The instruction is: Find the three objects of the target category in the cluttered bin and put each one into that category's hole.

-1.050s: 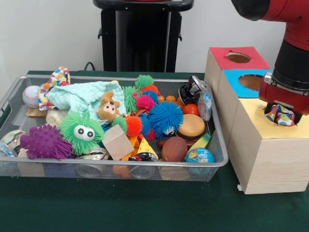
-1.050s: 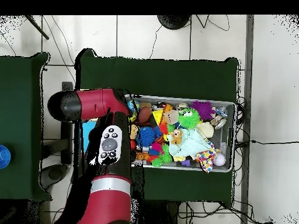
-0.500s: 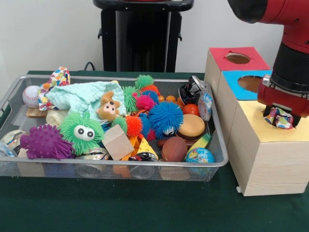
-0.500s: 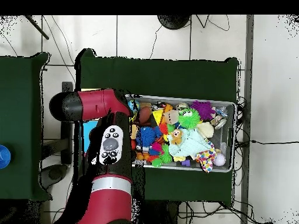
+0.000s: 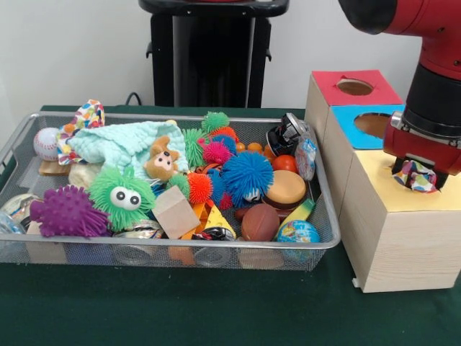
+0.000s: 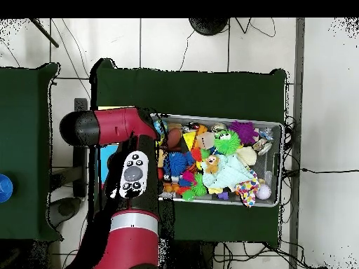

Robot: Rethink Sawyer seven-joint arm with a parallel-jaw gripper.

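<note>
- Red and black arm [image 5: 432, 79] comes down over the yellow-topped wooden box [image 5: 403, 216], the nearest of three boxes standing in a row just beside the wire mesh bin [image 5: 328, 234].
- Under the arm's red wrist, the gripper [image 5: 415, 175] is clenched on a crumpled patterned cloth piece [image 5: 415, 176] in white, red and blue, held just above the yellow top.
- Behind the yellow-topped box stand a blue-topped box [image 5: 367, 124] and a red-topped box [image 5: 354, 86], each with a round hole in its lid.
- Inside the wire mesh bin, near the side facing the boxes, lie a blue spiky ball [image 5: 247, 176], a brown round disc [image 5: 287, 189], a small globe-printed ball [image 5: 297, 232] and a brown mini football [image 5: 259, 222].
- Toward the bin's other end sit a green fuzzy ball with eyes [image 5: 122, 194], a purple spiky ball [image 5: 68, 211], a baseball [image 5: 46, 143], a mint-green knitted cloth [image 5: 122, 143] and a small brown plush monkey [image 5: 162, 160].
- A plain wooden block [image 5: 175, 212] leans near the bin's front wall.
- From overhead, the arm [image 6: 119, 182] hides the boxes almost entirely; the bin [image 6: 279, 164] lies beside it on the dark green table cover [image 6: 189, 91].
</note>
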